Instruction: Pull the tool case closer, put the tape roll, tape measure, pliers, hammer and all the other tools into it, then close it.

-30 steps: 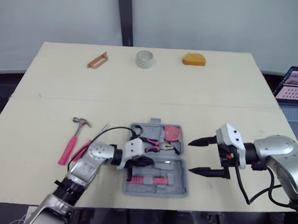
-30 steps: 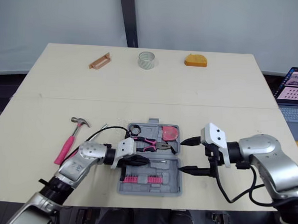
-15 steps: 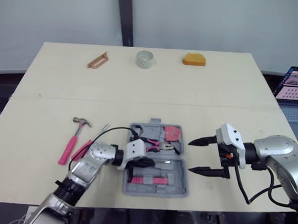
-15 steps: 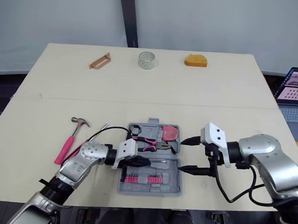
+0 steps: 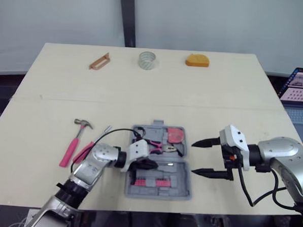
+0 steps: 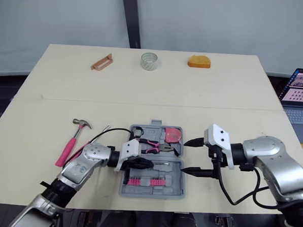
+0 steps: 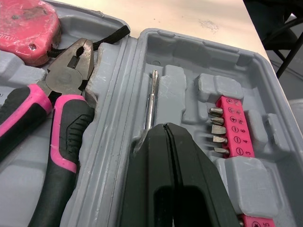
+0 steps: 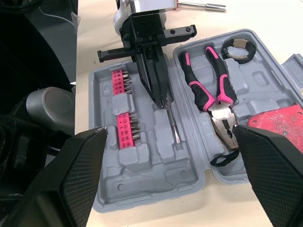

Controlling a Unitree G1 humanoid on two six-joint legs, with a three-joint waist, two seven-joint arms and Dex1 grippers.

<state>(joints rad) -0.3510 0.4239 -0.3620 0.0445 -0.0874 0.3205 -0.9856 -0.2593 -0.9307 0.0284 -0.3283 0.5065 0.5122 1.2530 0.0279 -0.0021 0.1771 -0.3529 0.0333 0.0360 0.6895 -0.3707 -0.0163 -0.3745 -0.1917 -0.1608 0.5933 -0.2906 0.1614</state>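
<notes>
Open grey plastic tool case (image 5: 183, 175) holds pink-handled pliers (image 5: 160, 146); pink-handled hammer (image 5: 74, 141), clear tape roll (image 5: 147, 60) wait outside; left gripper (image 7: 164, 127) pinched together inside, right gripper (image 5: 194, 158) spread beside.

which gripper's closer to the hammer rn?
Left. The left gripper is over the open tool case, just right of the hammer; the right gripper is past the case's right edge, farther off.
</notes>
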